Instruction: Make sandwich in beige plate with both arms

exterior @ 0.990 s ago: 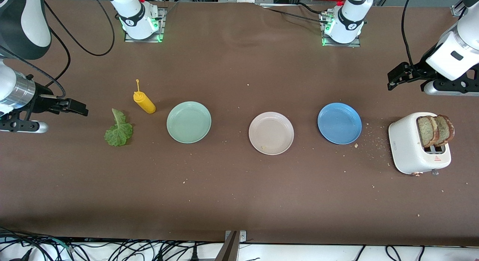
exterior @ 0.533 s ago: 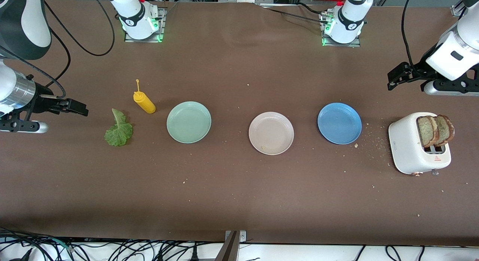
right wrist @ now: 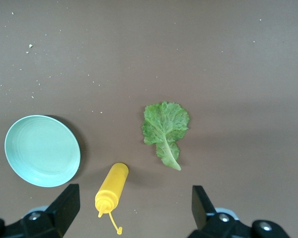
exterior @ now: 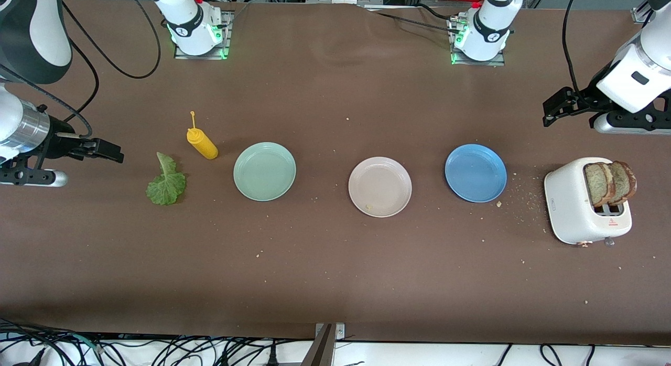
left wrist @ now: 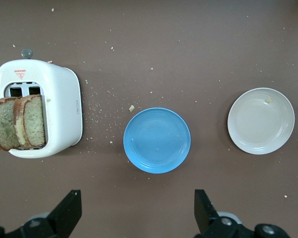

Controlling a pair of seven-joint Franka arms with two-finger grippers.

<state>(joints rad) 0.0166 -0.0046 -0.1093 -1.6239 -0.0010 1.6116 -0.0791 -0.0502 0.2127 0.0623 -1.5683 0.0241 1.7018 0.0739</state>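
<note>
1. Grippers first: the left gripper [exterior: 548, 109] hangs with jaws wide and empty over bare table near the toaster [exterior: 574, 206]; the right gripper [exterior: 112, 151] is also spread wide, holding nothing, well apart from the toaster at the right arm's end.
2. Nothing is built yet. The beige plate [exterior: 380, 167] sits bare, well apart from the toaster, with a blue plate [exterior: 475, 173] between them.
3. Two bread slices [exterior: 608, 183] stand in the toaster's slots; I'd say the left gripper must drop over one first.
4. The lettuce [exterior: 166, 183], a yellow bottle [exterior: 203, 142] and a green plate [exterior: 264, 171] lie farthest from the toaster; nothing blocks either reach.
</note>
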